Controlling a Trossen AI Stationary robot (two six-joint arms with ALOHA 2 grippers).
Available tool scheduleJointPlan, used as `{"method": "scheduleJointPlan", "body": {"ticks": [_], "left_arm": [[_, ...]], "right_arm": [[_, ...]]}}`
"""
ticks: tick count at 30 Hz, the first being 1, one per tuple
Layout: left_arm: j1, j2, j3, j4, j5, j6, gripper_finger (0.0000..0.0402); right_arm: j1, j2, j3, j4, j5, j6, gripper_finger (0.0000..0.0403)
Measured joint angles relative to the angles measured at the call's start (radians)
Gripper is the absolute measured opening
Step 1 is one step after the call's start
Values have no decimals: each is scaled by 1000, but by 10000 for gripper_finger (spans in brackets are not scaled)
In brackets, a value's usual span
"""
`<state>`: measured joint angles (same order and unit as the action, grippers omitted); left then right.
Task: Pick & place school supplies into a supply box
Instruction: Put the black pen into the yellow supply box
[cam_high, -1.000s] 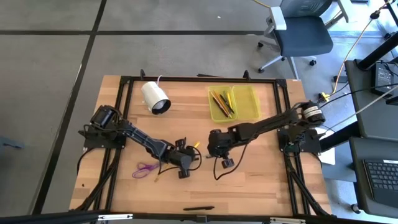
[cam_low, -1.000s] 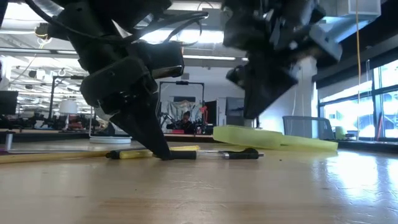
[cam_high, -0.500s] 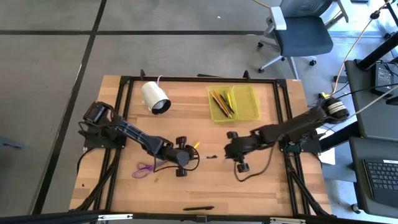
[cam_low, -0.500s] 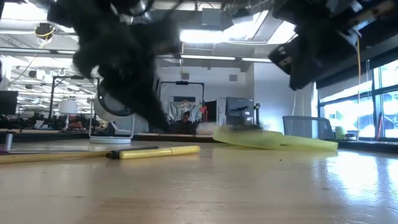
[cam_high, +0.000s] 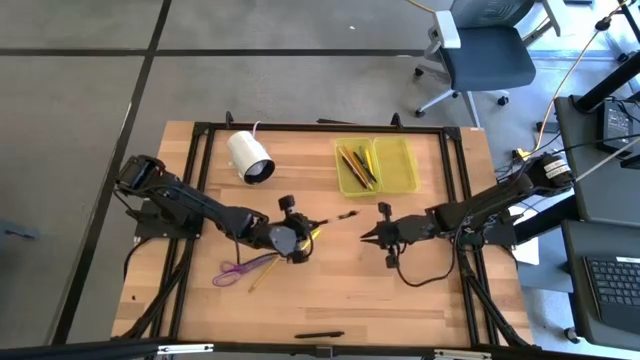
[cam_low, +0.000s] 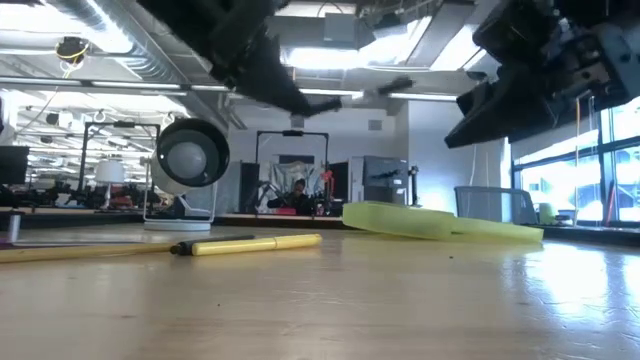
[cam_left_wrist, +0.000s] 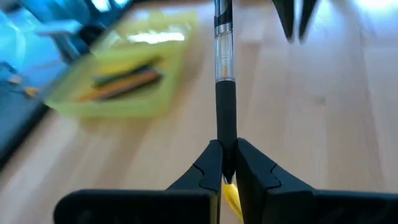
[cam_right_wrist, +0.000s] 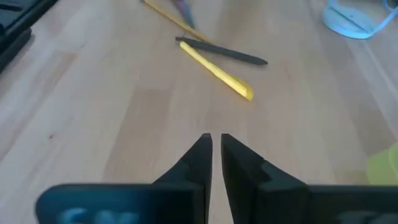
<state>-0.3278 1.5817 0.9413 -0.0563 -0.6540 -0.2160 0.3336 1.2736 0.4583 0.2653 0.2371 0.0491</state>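
My left gripper (cam_high: 303, 234) is shut on a black pen (cam_high: 338, 217), which it holds up in the air (cam_low: 382, 87), pointing toward the right gripper. A yellow pen (cam_high: 314, 235) lies flat on the table under it (cam_low: 250, 244). The supply box (cam_high: 375, 165) is a translucent yellow-green case lying open at the far side, with several pencils in its left half. Purple scissors (cam_high: 234, 270) and a yellow pencil (cam_high: 263, 270) lie near the left arm. My right gripper (cam_high: 368, 236) hovers shut and empty, to the right of the pen tip. My left gripper pinches the black pen between its two fingers at its dark end (cam_left_wrist: 224, 163). The pen runs straight forward out of the fingers, along them, with its clear barrel (cam_left_wrist: 224, 59) beyond. It is lifted clear of the table, nearly level.
A white cylinder with a cable (cam_high: 250, 157) stands at the far left. Another dark pen (cam_high: 320, 335) lies by the near edge. Bare wood (cam_high: 400, 300) lies between the grippers and the near edge. My right fingers (cam_left_wrist: 295, 15) show just beyond the held pen.
My left gripper has risen off the table with the black pen and swung toward the far right, so the pen, which lay on the wood, is now lifted clear. My right gripper has drawn back toward the table's right edge. The yellow pen has stayed put.
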Motion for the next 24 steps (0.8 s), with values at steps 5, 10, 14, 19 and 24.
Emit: {"method": "scheduleJointPlan", "body": {"ticks": [5,10,14,19,24], "left_arm": [[14,-5,1,94,9,71,14],[30,-3,1,114,25,87,14],[30,-3,1,185,63,134,15],[30,-3,2,259,112,177,16],[30,-3,2,281,122,203,16]], "right_arm": [[-2,0,-59,234,0,-89,64],[-15,0,-70,389,55,-134,142],[-40,0,-70,437,183,-115,203],[-57,1,-71,510,145,-146,241],[-57,0,-70,623,63,-194,245]]}}
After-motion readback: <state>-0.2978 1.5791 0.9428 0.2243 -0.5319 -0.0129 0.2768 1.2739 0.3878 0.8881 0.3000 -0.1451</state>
